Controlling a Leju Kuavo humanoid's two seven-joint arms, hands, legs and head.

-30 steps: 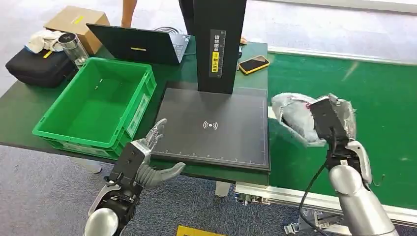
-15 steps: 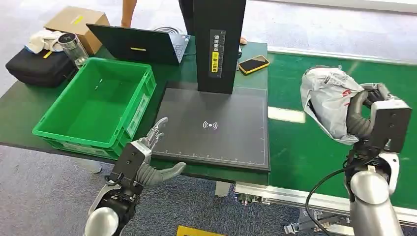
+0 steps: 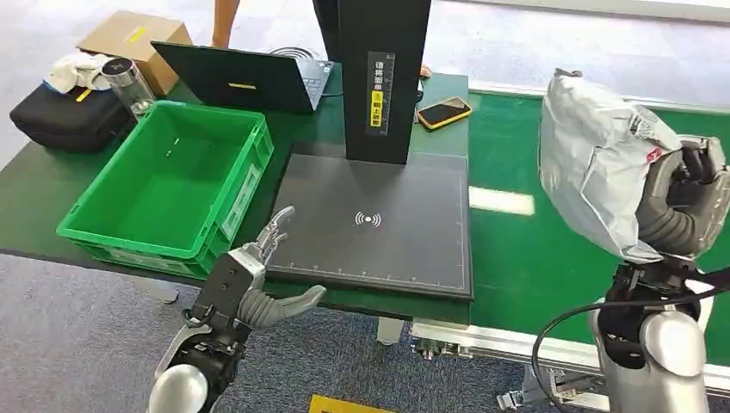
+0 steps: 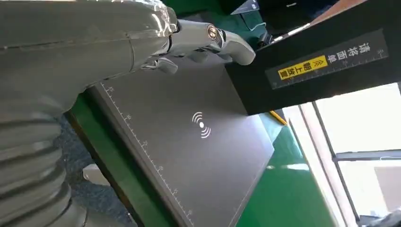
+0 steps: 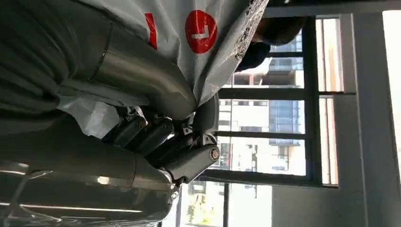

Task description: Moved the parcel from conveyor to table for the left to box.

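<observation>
We have the parcel (image 3: 600,159), a grey plastic mailer bag with a red mark, up in the air on the right side of the scene, above the green conveyor (image 3: 551,258). It hangs clear of the belt, its long axis close to upright, with the top tilted a little to the left. Our right hand (image 3: 680,202) grasps it from the right and near side, thumb and fingers wrapped into the lower part of the bag; the right wrist view shows the grey thumb pressed across the plastic beside the red mark.

What the coming move turns on, as we judge it, is that the drop spot lies to the left of the parcel. The dark scanning pad (image 3: 374,224) sits on the table (image 3: 34,202) just left of the conveyor edge, well apart from the bag, so we must carry the parcel leftward and down, across the belt edge. The black column (image 3: 383,77) stands at the far edge of that pad, so the near part of the pad is the freer landing place.

Our left hand (image 3: 258,280) waits at the near left corner of the pad, released, fingers spread and holding nothing. It is the nearer hand to the green crate (image 3: 168,185), which stands just left of the pad, so we judge the hand-over point is the pad between us.
</observation>
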